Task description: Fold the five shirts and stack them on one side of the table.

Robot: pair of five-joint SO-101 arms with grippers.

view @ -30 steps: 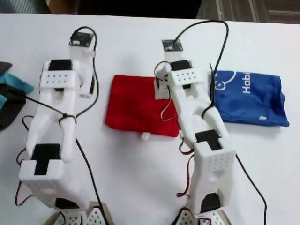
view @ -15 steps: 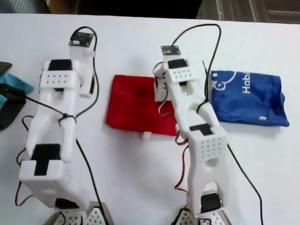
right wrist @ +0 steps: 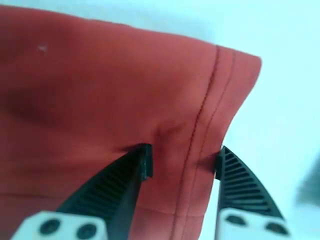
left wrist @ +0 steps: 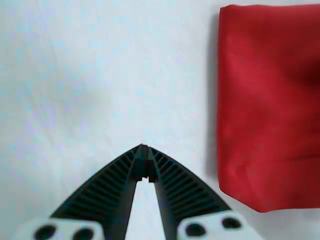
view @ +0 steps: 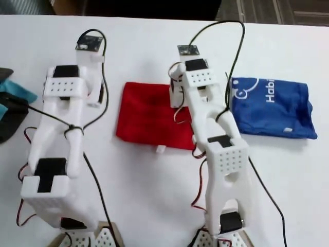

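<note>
A folded red shirt (view: 154,116) lies flat at the middle of the white table (view: 149,51), and a folded blue shirt (view: 272,105) lies to its right. My right gripper (right wrist: 182,162) is open, its two fingertips pressing on the red shirt (right wrist: 100,100) on either side of the stitched hem, close to a corner. In the high view the right gripper (view: 176,96) sits over the red shirt's right edge. My left gripper (left wrist: 145,172) is shut on nothing, low over bare table beside the red shirt (left wrist: 270,110). The left arm (view: 67,87) stands left of the shirt.
A heap of dark and teal clothes (view: 11,105) lies at the table's left edge. Black cables (view: 234,56) loop over both arms. Bare table lies behind the shirts and in front between the two arm bases.
The right arm's elbow has swung left and slightly away from its base, and its wrist shifted slightly over the red shirt's right edge. The left arm and both shirts kept still.
</note>
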